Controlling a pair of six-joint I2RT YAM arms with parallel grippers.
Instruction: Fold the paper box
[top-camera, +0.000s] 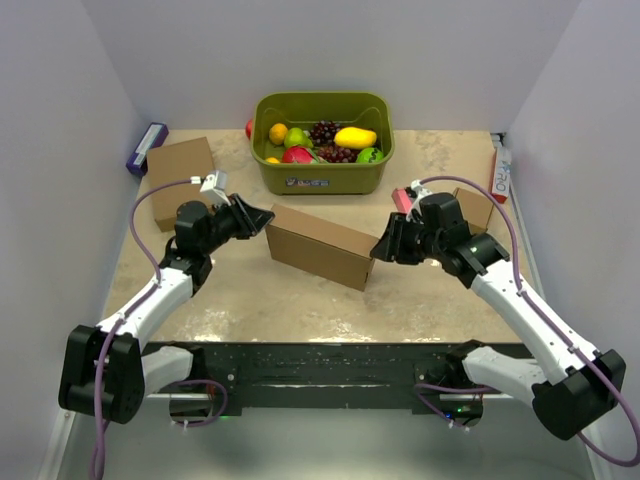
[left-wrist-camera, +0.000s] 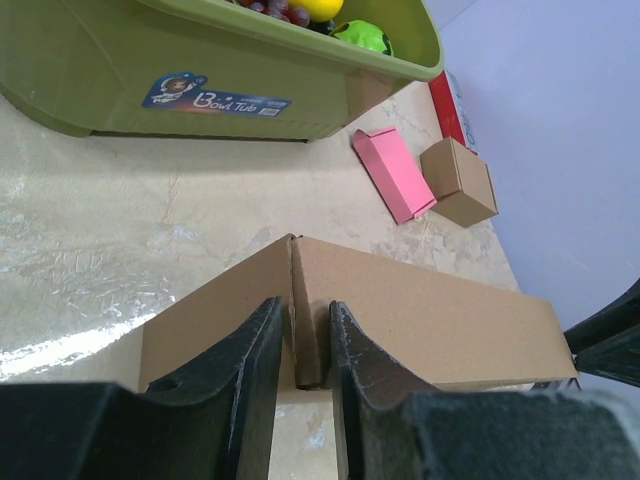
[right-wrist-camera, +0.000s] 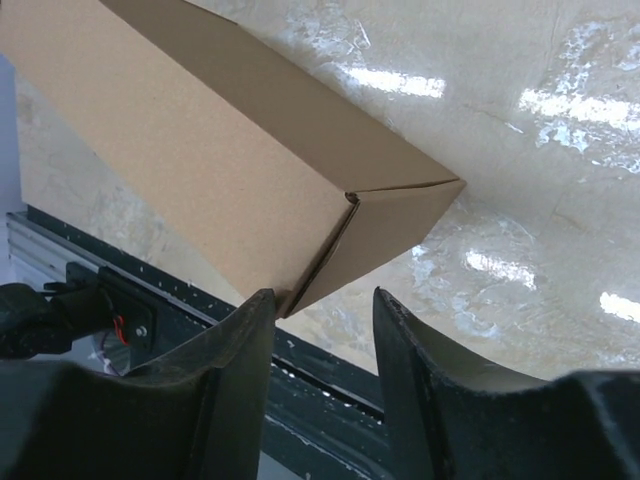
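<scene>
The paper box (top-camera: 320, 245) is a long closed brown cardboard box lying at an angle in the middle of the table. It also shows in the left wrist view (left-wrist-camera: 430, 320) and the right wrist view (right-wrist-camera: 230, 150). My left gripper (top-camera: 262, 218) is at its left end, its jaws narrowed onto the box's upright corner edge (left-wrist-camera: 305, 310). My right gripper (top-camera: 383, 248) is open at the box's right end. In the right wrist view (right-wrist-camera: 320, 295) the box's lower corner sits just at the left fingertip, with the gap between the fingers empty.
A green tub (top-camera: 320, 178) of fruit stands behind the box. A flat cardboard rectangle (top-camera: 180, 170) and a purple item (top-camera: 147, 148) lie at the back left. A pink item (top-camera: 402, 198), a small cardboard cube (top-camera: 473, 208) and a red-white pack (top-camera: 500, 170) lie at the right.
</scene>
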